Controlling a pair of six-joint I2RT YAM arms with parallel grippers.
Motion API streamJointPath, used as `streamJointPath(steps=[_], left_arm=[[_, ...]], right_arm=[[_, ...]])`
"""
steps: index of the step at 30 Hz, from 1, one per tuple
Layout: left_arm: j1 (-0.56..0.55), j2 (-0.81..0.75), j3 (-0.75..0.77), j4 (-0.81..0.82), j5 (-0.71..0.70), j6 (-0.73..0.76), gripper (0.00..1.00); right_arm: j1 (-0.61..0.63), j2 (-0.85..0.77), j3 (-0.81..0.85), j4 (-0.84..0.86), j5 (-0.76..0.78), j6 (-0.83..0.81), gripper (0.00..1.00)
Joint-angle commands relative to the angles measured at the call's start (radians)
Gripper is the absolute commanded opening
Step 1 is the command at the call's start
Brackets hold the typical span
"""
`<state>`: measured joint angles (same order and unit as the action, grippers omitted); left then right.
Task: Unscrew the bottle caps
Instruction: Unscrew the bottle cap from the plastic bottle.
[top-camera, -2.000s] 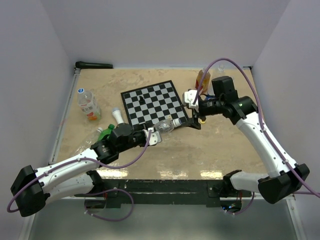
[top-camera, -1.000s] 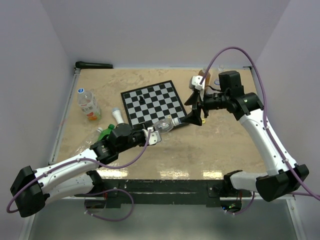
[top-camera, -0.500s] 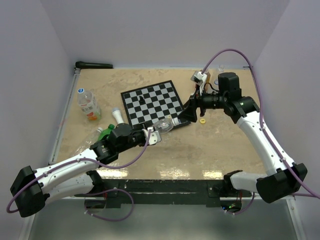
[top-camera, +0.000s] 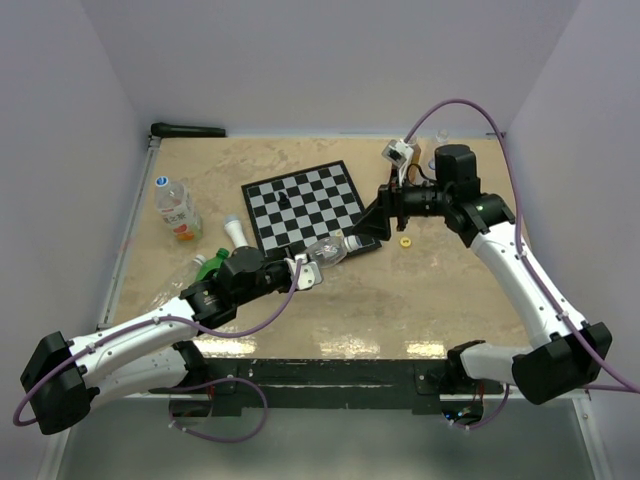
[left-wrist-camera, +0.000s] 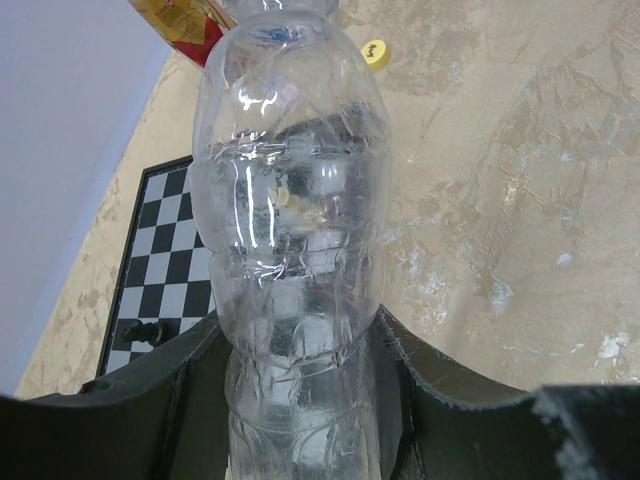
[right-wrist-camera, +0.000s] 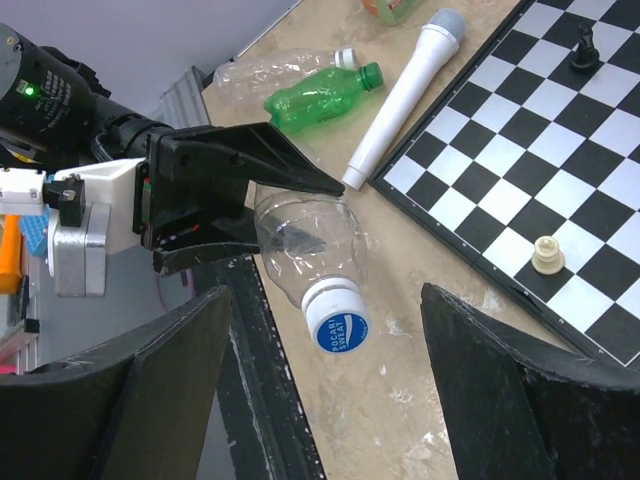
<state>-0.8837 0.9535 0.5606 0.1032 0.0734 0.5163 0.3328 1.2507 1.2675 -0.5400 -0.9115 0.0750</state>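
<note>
My left gripper is shut on a clear plastic bottle, held tilted over the table by the chessboard's near corner. Its white cap with a blue top is on the neck and points toward my right gripper. That gripper stands open, its fingers short of the cap, not touching it; in the top view it hangs just right of the cap. A loose yellow cap lies on the table right of the board.
A chessboard carries a black piece and a white piece. A long white tube, a green bottle, a crushed clear bottle and an orange-labelled bottle lie at the left.
My right gripper has turned to face the held bottle's cap. The left arm and its bottle have stayed put.
</note>
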Motion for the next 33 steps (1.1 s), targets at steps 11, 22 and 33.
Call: streamJointPath(steps=[11, 22, 33], left_arm=[[0.003, -0.007, 0.027, 0.032, -0.021, -0.018, 0.02], [0.005, -0.012, 0.025, 0.033, -0.038, -0.019, 0.02], [0.005, 0.001, 0.03, 0.026, 0.02, -0.028, 0.02]], right_arm=[[0.021, 0.072, -0.059, -0.035, -0.041, -0.011, 0.72], [0.025, 0.089, -0.033, -0.069, -0.112, -0.049, 0.18], [0.046, 0.196, 0.211, -0.573, -0.107, -0.917, 0.0]])
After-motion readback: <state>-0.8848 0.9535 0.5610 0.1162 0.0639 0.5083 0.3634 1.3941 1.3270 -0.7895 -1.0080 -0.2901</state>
